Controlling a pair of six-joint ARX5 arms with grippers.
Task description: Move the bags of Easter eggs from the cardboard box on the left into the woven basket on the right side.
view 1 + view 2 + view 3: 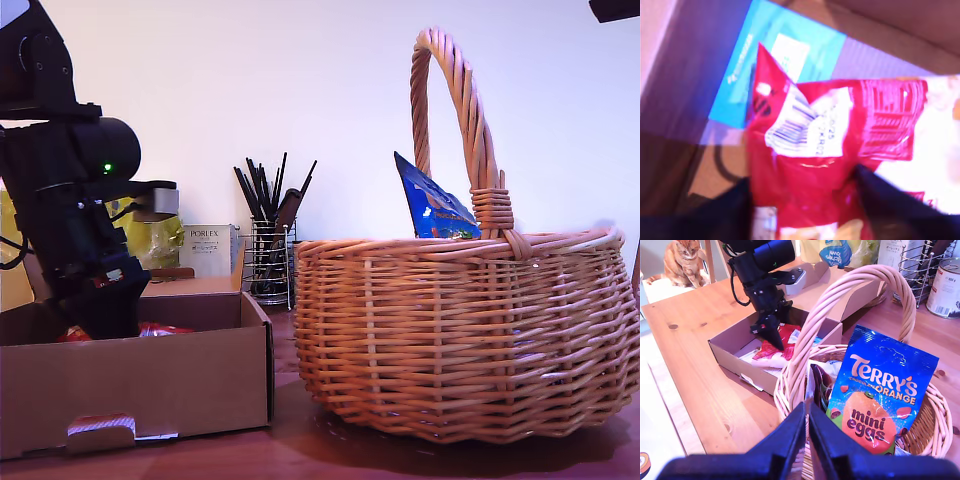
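My first gripper (802,176) is down inside the low brown corrugated cardboard box (150,385) at the exterior view's left, its dark fingers (715,215) clamped on the crinkly red sweet bag (830,165), which fills the gap between them, barcode side up. The red bag sits low in the box, on top of a white packet (771,360) and a blue-labelled card (775,55). My second gripper (806,410) hangs above the big round tan wicker basket (460,330) with its jaws together, nothing between them (only a thin slit shows). The blue "Terry's Orange" mini eggs bag (880,390) stands upright in the basket, just beside the arched handle (455,90), its top corner poking over the rim.
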